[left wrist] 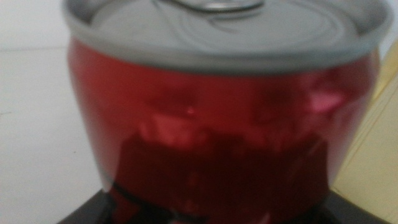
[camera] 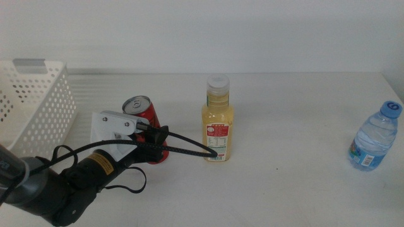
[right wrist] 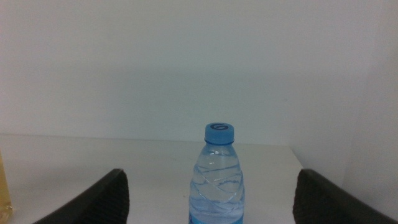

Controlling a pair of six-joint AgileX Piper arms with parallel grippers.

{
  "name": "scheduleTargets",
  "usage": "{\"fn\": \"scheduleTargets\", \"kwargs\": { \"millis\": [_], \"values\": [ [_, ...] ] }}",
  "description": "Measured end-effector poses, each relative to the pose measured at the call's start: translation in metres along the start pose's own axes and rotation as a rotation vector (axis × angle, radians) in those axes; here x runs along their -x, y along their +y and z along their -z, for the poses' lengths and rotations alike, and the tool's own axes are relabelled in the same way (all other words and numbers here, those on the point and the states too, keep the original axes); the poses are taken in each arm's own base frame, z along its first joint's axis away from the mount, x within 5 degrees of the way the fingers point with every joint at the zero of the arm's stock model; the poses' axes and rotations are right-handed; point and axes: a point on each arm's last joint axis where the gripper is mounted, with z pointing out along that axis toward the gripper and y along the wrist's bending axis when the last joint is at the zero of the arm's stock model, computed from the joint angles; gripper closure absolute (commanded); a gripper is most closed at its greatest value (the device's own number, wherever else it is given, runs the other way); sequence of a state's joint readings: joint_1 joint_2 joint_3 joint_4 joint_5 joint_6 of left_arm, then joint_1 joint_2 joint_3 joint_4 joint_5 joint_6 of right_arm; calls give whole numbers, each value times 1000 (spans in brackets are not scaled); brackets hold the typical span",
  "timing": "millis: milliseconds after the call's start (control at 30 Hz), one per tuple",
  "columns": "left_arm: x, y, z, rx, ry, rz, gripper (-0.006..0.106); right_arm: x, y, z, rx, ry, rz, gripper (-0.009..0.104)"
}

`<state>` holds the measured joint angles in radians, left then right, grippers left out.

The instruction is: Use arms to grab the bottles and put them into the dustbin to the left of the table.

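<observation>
My left gripper point(camera: 156, 146) comes in from the lower left and is shut on the red soda can point(camera: 146, 120), which leans slightly. In the left wrist view the can point(left wrist: 217, 124) fills the picture, with the gripper point(left wrist: 214, 216) showing only as dark jaw edges at its foot. The yellow juice bottle point(camera: 218, 123) with a white cap stands just right of the can. The clear water bottle point(camera: 375, 135) stands at the far right. In the right wrist view my right gripper point(right wrist: 211, 186) is open, with the water bottle point(right wrist: 217, 180) upright ahead between its jaws. The right arm is out of the middle view.
The white perforated dustbin point(camera: 44, 107) stands at the left of the white table point(camera: 284, 189), close behind my left arm. A black cable point(camera: 189, 146) loops from the left gripper towards the juice bottle's base. A white wall lies behind the table.
</observation>
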<state>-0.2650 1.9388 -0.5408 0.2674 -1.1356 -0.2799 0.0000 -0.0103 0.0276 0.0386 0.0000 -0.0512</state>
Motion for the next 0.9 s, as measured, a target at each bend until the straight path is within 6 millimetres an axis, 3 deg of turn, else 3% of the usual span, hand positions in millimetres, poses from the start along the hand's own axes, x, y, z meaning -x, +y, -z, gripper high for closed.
{"fn": "scheduleTargets", "kwargs": {
  "millis": [33,200,533,900],
  "values": [
    [1,0,0,-2,-1,9,106,0,0,0,0,0,0,19],
    [14,-4,6,1,38,13,105,0,0,0,0,0,0,19],
    [75,-15,36,81,124,-87,105,0,0,0,0,0,0,19],
    [143,-18,54,226,198,-111,105,0,0,0,0,0,0,19]
  ]
}}
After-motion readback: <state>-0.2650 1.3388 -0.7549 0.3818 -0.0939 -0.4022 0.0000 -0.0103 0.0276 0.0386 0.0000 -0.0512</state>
